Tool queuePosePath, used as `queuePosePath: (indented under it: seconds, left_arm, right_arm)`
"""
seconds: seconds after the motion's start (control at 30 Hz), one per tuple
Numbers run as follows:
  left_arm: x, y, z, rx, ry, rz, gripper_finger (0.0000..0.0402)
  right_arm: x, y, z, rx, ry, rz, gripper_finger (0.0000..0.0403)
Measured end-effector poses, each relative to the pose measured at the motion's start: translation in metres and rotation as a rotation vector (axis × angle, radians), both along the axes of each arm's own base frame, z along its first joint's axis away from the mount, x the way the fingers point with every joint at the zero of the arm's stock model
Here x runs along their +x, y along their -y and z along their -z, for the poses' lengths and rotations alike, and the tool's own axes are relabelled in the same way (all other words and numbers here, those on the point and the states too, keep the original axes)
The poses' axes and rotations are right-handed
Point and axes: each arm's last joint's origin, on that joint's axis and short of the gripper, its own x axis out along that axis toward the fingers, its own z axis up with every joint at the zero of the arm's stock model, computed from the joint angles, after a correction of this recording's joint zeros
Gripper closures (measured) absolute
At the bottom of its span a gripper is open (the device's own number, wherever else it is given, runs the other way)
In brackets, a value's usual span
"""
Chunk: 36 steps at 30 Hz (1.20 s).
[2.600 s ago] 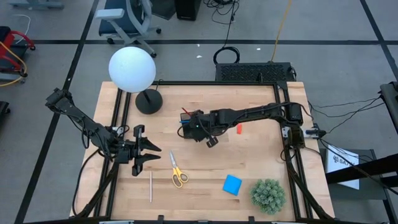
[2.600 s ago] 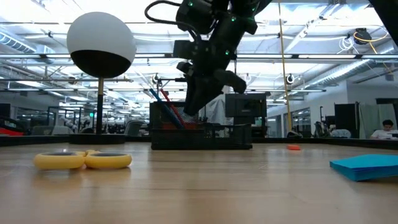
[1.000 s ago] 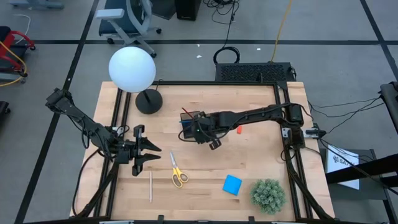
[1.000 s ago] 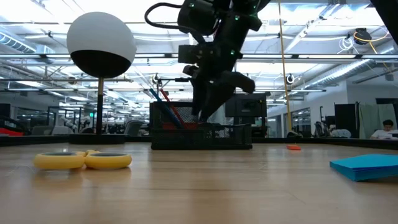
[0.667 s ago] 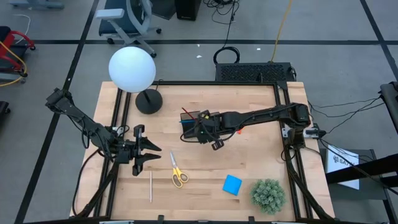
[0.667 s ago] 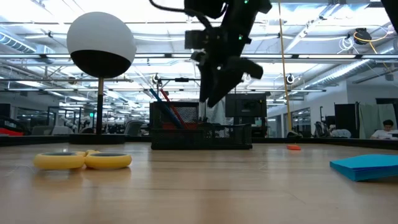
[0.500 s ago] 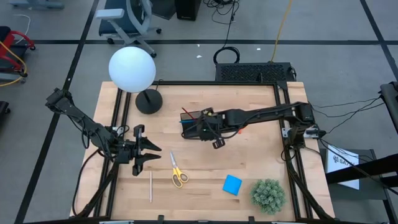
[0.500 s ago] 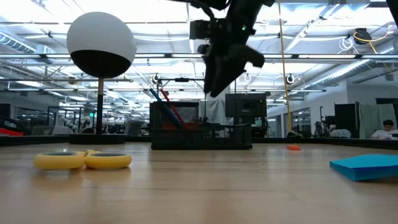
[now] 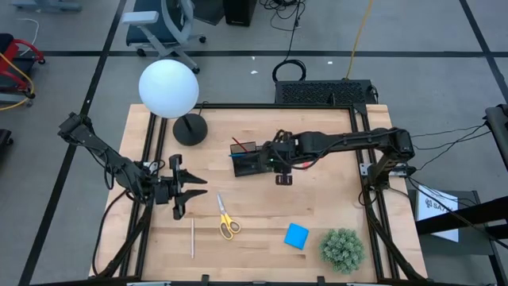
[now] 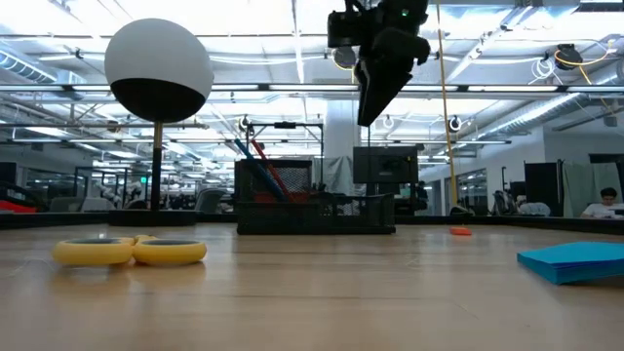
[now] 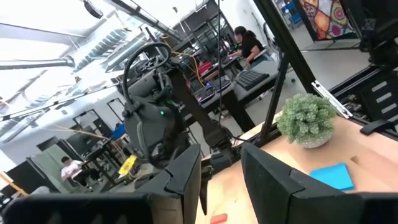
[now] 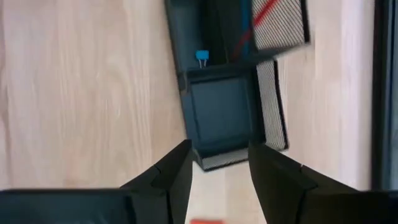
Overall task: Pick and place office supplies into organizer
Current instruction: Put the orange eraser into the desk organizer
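The black organizer [image 9: 248, 160] stands mid-table; a red pen [image 10: 265, 166] and a blue pen [image 10: 246, 158] lean in its left compartment. My right gripper [image 9: 276, 164] hangs open high above its right end [image 10: 369, 115]; its wrist view looks down into an empty compartment [image 12: 222, 117]. My left gripper [image 9: 184, 194] waits open near the left edge. Yellow-handled scissors [image 9: 227, 218], a pale pencil [image 9: 192, 238] and the blue notepad [image 9: 296, 236] lie on the near half. The red eraser [image 10: 460, 231] lies right of the organizer.
A lamp with a white globe [image 9: 168, 87] and round black base [image 9: 189, 129] stands at the far left. A green spiky plant ball [image 9: 342, 249] sits at the near right corner. Bare wood lies between organizer and scissors. People sit in the room beyond [image 11: 249, 43].
My right gripper has risen from down at the organizer to well above it and has drawn back toward the table's right. The organizer and the loose items have stayed where they were.
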Motion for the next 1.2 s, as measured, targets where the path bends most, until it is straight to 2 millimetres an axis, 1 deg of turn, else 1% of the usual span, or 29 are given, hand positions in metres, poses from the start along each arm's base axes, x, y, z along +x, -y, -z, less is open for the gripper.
queuePosePath:
  seconds: [0.27, 0.5, 0.63, 0.9, 1.07, 1.2]
  left_arm:
    - [0.000, 0.000, 0.000, 0.000, -0.001, -0.018, 0.0277]
    - [0.000, -0.005, 0.002, -0.034, -0.025, -0.179, 0.0277]
    - [0.000, -0.007, 0.003, -0.032, -0.037, -0.234, 0.0277]
    - [0.000, -0.007, 0.002, 0.030, -0.033, -0.241, 0.0277]
    - [0.000, -0.007, 0.001, 0.062, -0.027, -0.246, 0.0277]
    - [0.000, -0.007, 0.001, 0.070, -0.028, -0.246, 0.0277]
  right_arm:
    - [-0.009, 0.014, 0.000, 0.107, 0.012, 0.366, 0.0259]
    - [-0.021, 0.025, 0.002, 0.154, -0.039, 0.630, 0.0261]
    - [-0.027, 0.030, 0.003, 0.168, -0.057, 0.761, 0.0261]
    - [-0.029, 0.040, 0.003, 0.229, -0.016, 0.991, 0.0261]
    - [-0.036, 0.045, 0.015, 0.236, -0.040, 1.132, 0.0261]
    - [-0.047, 0.049, 0.038, 0.281, -0.124, 1.247, 0.0261]
